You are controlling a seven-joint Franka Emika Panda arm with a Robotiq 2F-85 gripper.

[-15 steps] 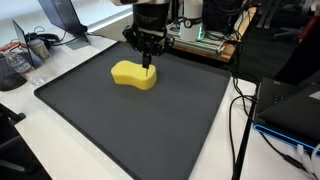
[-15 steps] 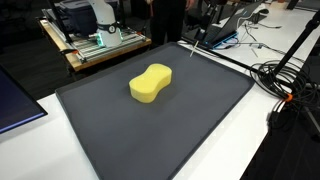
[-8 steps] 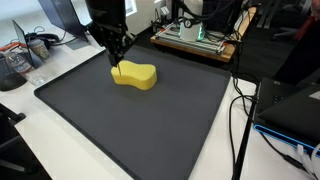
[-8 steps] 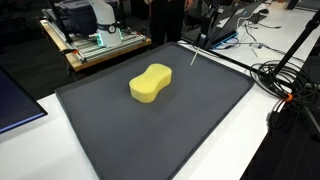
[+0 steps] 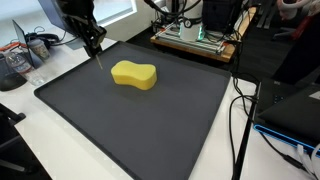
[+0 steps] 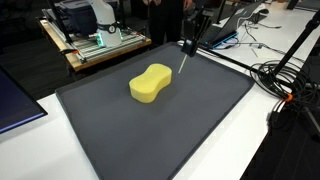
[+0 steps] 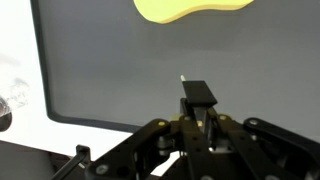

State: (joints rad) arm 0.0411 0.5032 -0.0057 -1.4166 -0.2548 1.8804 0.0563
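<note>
The gripper (image 5: 93, 42) is hanging over the far left part of the mat (image 5: 150, 130), its jaws pressed together on a thin pale stick (image 6: 185, 60) that is pointing down and slightly aslant from between them. In the wrist view only the tip of the stick (image 7: 182, 78) is showing past the fingertips, and that tip is hovering well above the mat. The stick is looking very light and stiff for its width, but slender enough to twist or slide in the grip if pushed sideways. The hold is sitting at its upper end, which is leaving most of its length free, and the long free end will be levering against the pads under any side load. A hold nearer the middle would be steadying it more. The sponge (image 5: 134, 74) is lying flat near the middle of the mat, to the right of the gripper in that exterior view and apart from both gripper and stick. It is looking soft, light and springy, yielding under a poke and likely sliding little on the dark mat. Its narrow waist is offering the easiest place to pinch. The mat is resting on a white worktop (image 5: 30, 135).
</note>
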